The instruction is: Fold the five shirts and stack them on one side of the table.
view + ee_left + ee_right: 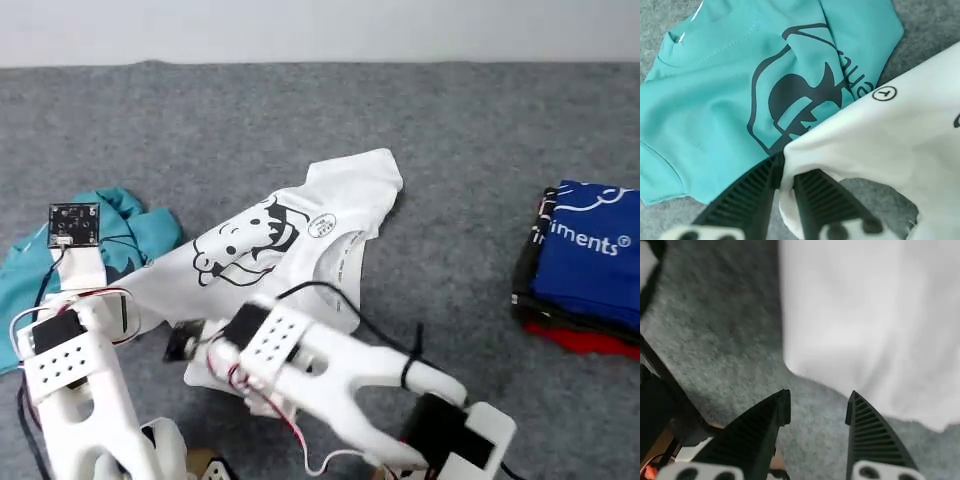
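A white shirt [300, 230] with a cartoon print lies spread out mid-table. One corner of it overlaps a crumpled teal shirt [135, 235] at the left. In the left wrist view my left gripper [785, 167] is shut on the edge of the white shirt [900, 140], just above the teal shirt [725, 85]. My right gripper [817, 400] is open over bare grey carpet. The near edge of the white shirt [865, 315] lies just beyond its fingertips, with nothing between them. From above, the right gripper [188, 345] sits at the shirt's near hem.
A stack of folded shirts [585, 260], blue on top over black and red, sits at the table's right edge. Grey carpet [470, 150] covers the table, with open room at the back and between the white shirt and the stack.
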You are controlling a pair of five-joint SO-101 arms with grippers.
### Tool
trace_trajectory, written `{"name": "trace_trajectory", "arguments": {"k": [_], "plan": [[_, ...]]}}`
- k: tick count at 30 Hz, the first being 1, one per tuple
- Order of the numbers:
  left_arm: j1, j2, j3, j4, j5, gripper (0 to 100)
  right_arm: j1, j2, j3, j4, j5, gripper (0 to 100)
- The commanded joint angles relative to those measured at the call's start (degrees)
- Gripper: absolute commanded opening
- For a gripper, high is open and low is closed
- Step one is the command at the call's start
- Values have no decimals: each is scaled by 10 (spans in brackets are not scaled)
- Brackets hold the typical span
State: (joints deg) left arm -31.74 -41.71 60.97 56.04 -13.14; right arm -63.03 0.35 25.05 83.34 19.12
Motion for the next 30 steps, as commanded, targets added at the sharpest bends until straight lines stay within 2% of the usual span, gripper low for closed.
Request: {"name": "trace_trajectory", "arguments": {"k": [1, 8, 17, 19, 23, 30], "plan": [[-6, -11, -2, -10, 4, 5, -17, 10, -4, -29, -6, 194], [-6, -11, -2, -10, 4, 5, -13, 93, -4, -85, -5, 194], [-6, -11, -6, -10, 4, 5, 7, 169, -21, -102, -3, 189], [-6, -11, -6, -11, 4, 5, 25, 175, -26, -99, 0, 159], [-6, -11, -7, -11, 4, 5, 58, 181, -46, -77, 0, 36], [-6, -11, -32, -8, 4, 5, 115, 179, -81, -15, 12, 12]]}}
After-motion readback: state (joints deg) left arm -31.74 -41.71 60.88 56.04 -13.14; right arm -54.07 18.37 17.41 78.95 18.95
